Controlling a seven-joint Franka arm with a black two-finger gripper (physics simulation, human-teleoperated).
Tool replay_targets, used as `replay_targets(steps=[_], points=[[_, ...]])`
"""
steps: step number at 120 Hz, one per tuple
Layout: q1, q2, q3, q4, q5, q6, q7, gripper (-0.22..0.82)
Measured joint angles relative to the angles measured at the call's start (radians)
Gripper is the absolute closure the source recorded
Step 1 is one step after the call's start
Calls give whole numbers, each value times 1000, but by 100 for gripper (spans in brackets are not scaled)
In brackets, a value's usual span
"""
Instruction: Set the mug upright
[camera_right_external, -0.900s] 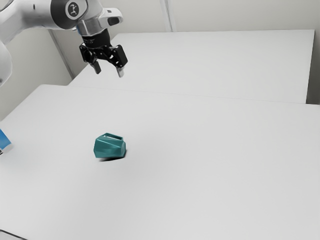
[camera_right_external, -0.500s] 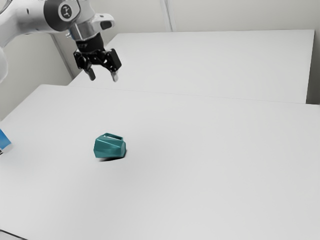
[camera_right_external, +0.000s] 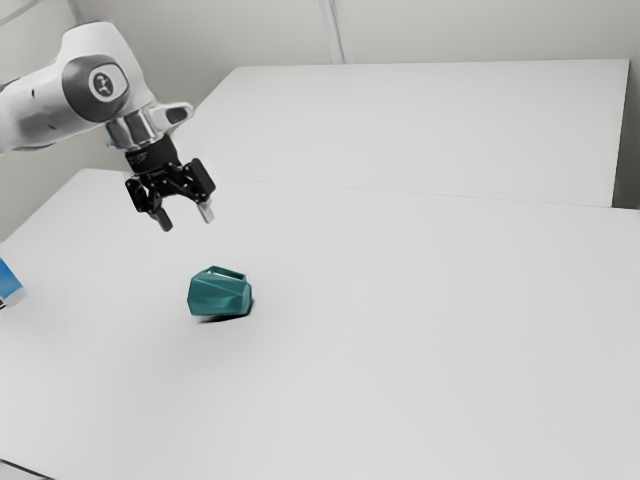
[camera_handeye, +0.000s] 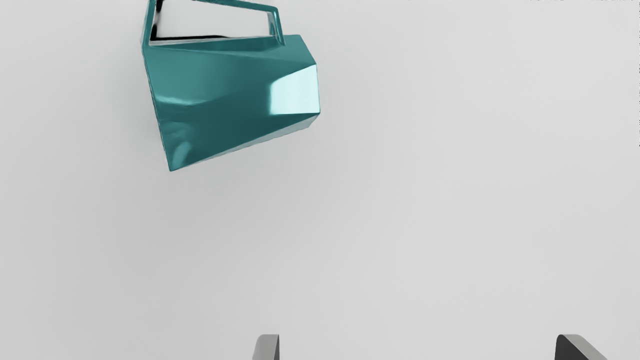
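So from where I'm standing, going by the exterior view first, the arm (camera_right_external: 50, 105) comes in from the exterior view's left, and its black gripper (camera_right_external: 186, 218) is hanging in the air above the tabletop (camera_right_external: 430, 340), fingertips angled down. The fingers are wide apart, and there's nothing between them. The teal mug (camera_right_external: 219, 294) is lying on its side on the tabletop, so nope, not upright, with a bit of dark shadow tucked under it. It sits lower in the view than the fingertips and a little toward the exterior view's right, clearly apart from them. There's also some blue thing (camera_right_external: 9, 281) cut off at the exterior view's left edge, can't tell what it is, and a thin dark line (camera_right_external: 27, 469) down in the near left corner. Over in the wrist view, the gripper (camera_handeye: 417, 346) has its two tips spread well apart with bare white surface between them. The mug is out ahead of the tips, more in line with one finger than with the middle of the gap, and not touching either. It's all chunky facets, broader at one end, with a shiny patch near the narrower end, and its handle (camera_handeye: 280, 27) is on the side away from the fingertips.
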Motion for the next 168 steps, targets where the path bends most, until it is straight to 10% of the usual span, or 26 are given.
replay_targets(steps=[55, 168], points=[[296, 126, 3, -111, -242, 180, 356, 0], [360, 408, -3, -25, -558, 104, 666, 0]])
